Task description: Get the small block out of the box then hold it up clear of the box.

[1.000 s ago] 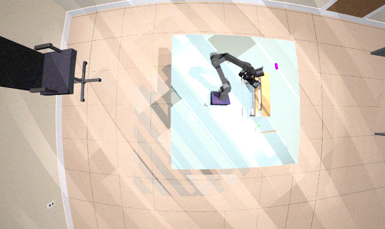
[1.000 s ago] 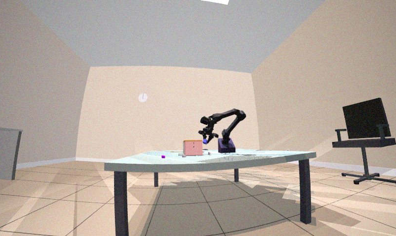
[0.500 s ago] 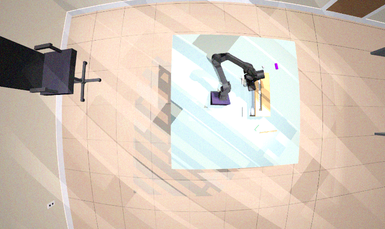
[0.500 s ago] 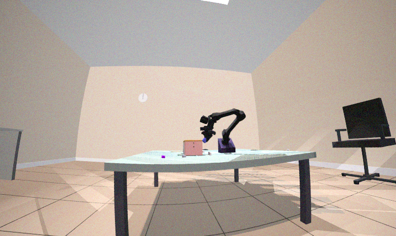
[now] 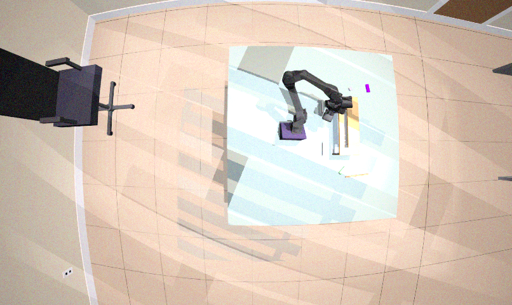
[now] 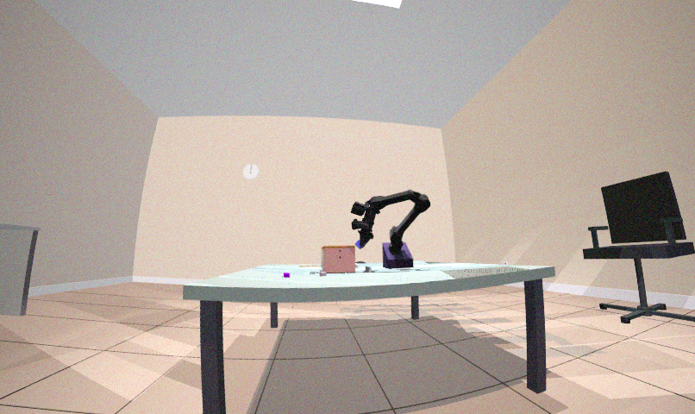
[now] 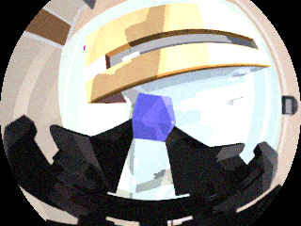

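Observation:
My gripper (image 7: 150, 123) (image 6: 359, 242) (image 5: 328, 114) is shut on a small blue block (image 7: 153, 115) (image 6: 358, 245) and holds it in the air above the table (image 5: 289, 196) (image 6: 341, 290). The box (image 5: 352, 117) (image 6: 338, 259) (image 7: 176, 38) has an orange top and a pink end wall. In the exterior view the block hangs just to the right of the box's top corner, at about the height of its top. In the wrist view the box lies beyond the block with its long slot facing me. I cannot tell how much room lies between block and box.
The arm's purple base (image 5: 291, 132) (image 6: 397, 255) stands left of the box in the overhead view. A small magenta piece (image 5: 368, 88) (image 6: 285, 274) and a small pale piece (image 5: 350, 89) lie beyond the box. A thin green piece (image 5: 341, 170) and an orange strip (image 5: 356, 175) lie past its other end.

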`<state>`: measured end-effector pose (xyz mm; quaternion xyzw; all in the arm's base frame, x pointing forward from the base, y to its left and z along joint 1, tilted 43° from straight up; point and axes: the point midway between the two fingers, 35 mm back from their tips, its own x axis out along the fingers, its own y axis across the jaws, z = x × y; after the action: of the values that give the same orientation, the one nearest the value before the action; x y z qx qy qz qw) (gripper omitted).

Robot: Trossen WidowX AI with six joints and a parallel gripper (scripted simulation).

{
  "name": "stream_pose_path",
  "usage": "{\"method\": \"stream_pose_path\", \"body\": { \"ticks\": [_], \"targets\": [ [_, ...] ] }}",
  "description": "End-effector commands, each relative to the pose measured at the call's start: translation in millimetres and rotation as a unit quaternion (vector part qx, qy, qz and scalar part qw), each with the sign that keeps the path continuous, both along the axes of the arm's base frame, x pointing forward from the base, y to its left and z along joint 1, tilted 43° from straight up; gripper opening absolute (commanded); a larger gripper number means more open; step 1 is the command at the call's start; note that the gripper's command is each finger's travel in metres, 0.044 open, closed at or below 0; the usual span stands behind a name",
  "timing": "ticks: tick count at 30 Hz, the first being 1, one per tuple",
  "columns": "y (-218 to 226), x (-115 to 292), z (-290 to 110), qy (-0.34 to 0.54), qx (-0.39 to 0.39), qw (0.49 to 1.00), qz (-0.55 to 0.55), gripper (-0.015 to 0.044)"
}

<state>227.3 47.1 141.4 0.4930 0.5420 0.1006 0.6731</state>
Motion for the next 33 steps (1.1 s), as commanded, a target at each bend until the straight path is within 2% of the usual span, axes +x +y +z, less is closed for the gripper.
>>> {"method": "stream_pose_path", "body": {
  "ticks": [1,9,17,25,33],
  "targets": [
    [-3.3,0.0,1.0,0.057,0.041,0.996,-0.053,0.0],
    [-9.1,-1.5,4.4,0.166,0.118,0.966,-0.157,0.0],
    [-15.0,-2.9,8.1,0.271,0.194,0.908,-0.253,0.0],
    [-20.9,-4.1,12.3,0.37,0.266,0.823,-0.339,0.0],
    [-27.0,-5.1,16.9,0.46,0.331,0.714,-0.411,0.0]
  ]
}}
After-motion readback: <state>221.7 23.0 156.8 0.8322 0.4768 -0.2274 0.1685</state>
